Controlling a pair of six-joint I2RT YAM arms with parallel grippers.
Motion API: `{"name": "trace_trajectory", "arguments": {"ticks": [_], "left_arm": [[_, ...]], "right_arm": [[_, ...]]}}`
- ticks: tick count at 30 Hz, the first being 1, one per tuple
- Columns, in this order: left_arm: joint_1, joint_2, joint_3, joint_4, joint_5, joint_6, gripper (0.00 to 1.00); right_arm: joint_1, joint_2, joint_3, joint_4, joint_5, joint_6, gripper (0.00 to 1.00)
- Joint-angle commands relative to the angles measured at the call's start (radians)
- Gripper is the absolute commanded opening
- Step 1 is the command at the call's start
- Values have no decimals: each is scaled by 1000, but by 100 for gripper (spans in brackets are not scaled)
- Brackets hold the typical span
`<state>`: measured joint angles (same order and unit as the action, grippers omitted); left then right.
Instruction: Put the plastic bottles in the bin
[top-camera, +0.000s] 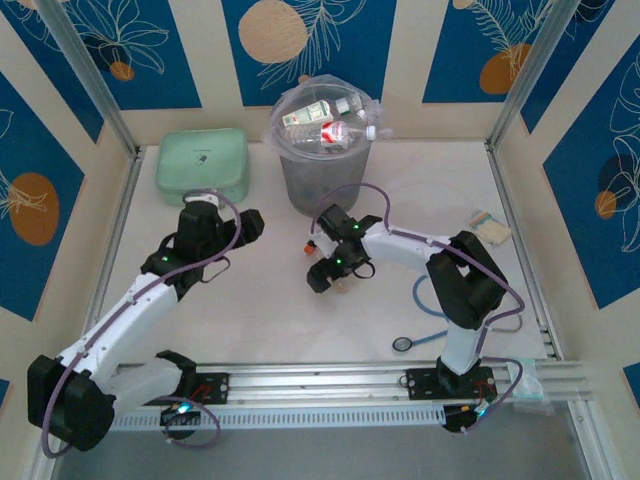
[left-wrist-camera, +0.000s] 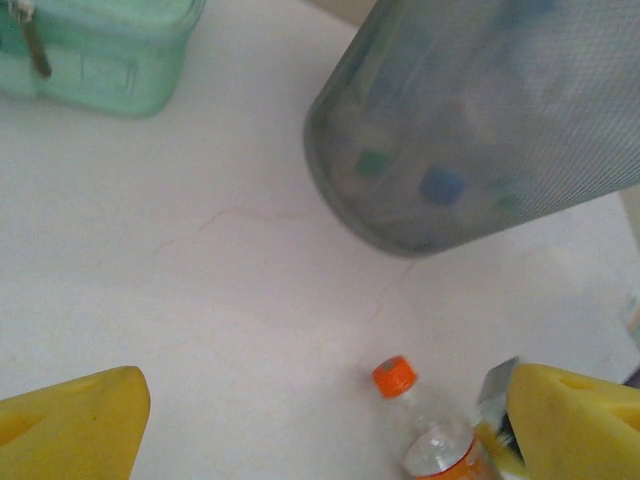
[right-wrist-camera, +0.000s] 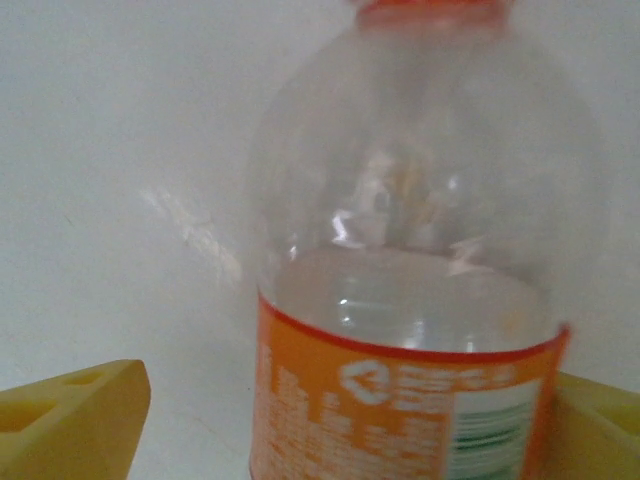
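The right gripper (right-wrist-camera: 350, 400) spreads its yellow fingers (right-wrist-camera: 70, 420) wide on either side of a clear plastic bottle (right-wrist-camera: 420, 230), with one finger plainly apart from it. The bottle has an orange cap and label and lies on the smooth white table (top-camera: 250, 310) near the round grey bin (top-camera: 320, 185). Its cap points away from the gripper. The left gripper (left-wrist-camera: 328, 395) is wide open and holds nothing.

A mint-green zip case (top-camera: 201, 164) is lying at the far left corner of the white table (top-camera: 260, 320), close to the back wall. A small tan and white packet (top-camera: 490, 226) is resting near the right edge. A blue stethoscope (top-camera: 405, 343) is lying with its round chest piece just beyond the front aluminium rail (top-camera: 330, 378). Blue wall panels (top-camera: 320, 40) with orange circles and pale leaf outlines are enclosing the table.
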<state>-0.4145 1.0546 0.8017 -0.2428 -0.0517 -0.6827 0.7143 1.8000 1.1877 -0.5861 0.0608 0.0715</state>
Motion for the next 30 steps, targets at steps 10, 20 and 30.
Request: {"name": "trace_trajectory", "arguments": {"ticks": [10,20,30], "left_arm": [[-2,-5,-16,42,20,-22,92],[-1,-18,-44,57,21,-47,93],[-1,-4,-35,55,28,-32,93]], "right_arm": [[-14,-15,29,-1,-7,47,60],[-46,-112,11,8,-23,40,49],[-86,-387,71,-36,-138,63,43]]}}
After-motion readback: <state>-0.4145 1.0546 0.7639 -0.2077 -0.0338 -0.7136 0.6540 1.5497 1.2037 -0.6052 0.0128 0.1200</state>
